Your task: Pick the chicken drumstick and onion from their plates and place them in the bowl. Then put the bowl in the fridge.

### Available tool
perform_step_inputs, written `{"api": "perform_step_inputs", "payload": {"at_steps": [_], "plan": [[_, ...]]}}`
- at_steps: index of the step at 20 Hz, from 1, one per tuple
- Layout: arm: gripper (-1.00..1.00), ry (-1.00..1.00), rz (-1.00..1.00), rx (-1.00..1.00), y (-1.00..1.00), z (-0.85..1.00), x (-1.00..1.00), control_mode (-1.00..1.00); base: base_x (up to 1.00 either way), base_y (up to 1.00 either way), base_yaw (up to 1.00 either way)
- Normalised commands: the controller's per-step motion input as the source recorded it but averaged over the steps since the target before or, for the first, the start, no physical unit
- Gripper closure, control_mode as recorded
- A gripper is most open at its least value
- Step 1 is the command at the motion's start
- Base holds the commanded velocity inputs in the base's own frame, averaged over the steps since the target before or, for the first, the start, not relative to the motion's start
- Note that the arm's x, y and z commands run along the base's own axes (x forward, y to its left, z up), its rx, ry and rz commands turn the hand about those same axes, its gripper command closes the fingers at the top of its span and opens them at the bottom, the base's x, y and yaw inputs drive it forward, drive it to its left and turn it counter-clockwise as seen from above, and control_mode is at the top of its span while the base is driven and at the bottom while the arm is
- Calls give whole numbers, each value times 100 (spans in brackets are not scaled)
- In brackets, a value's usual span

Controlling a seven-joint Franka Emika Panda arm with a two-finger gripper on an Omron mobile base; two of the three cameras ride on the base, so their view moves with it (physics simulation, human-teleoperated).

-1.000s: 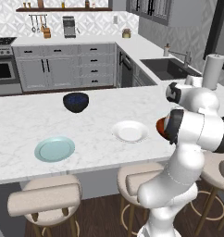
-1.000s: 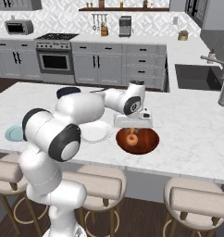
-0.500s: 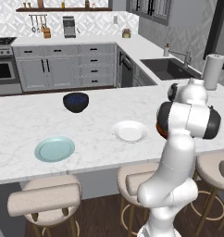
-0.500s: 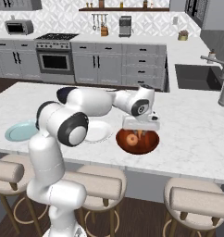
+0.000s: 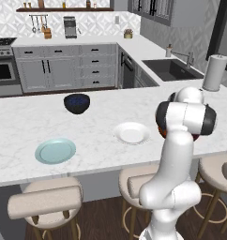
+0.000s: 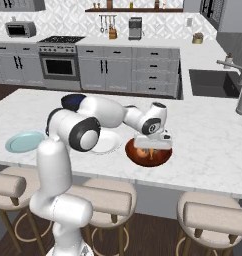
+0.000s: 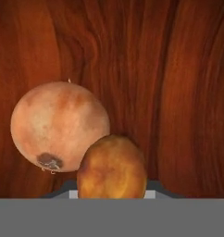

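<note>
The wooden bowl (image 6: pixel 166 155) sits on the island's near side; in the left base view a sliver of the bowl (image 5: pixel 158 129) shows behind my arm. My gripper (image 6: pixel 152 148) hangs low inside it, pointing down. In the hand view the onion (image 7: pixel 58 125) lies on the bowl's glossy floor (image 7: pixel 178 92). The chicken drumstick (image 7: pixel 111 166) sits right at my gripper (image 7: pixel 112 190), which is shut on it; its meaty end hides the fingertips. The blue-green plate (image 5: pixel 55 151) and the white plate (image 5: pixel 132 133) are both bare. The fridge is out of view.
A dark blue-black bowl (image 5: pixel 77 103) stands farther back on the island. A paper towel roll (image 5: pixel 214 72) and the sink (image 5: pixel 171 69) are at the far right. Stools (image 6: pixel 218 217) line the island's near edge.
My hand has come down over the bowl and sunk into it with the drumstick. The arm's elbow has swung round. Plates and the dark bowl have stayed put.
</note>
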Motion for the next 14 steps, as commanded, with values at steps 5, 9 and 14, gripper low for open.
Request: {"api": "perform_step_inputs", "payload": {"at_steps": [5, 9, 14], "plan": [[-100, -4, 0, 0, 3, -3, 4, -100, 0, 0, 0], [-100, -12, 0, 0, 0, 0, 10, -100, 0, 0, 0], [-100, -10, -8, 1, -4, 38, -13, -100, 0, 0, 0]]}}
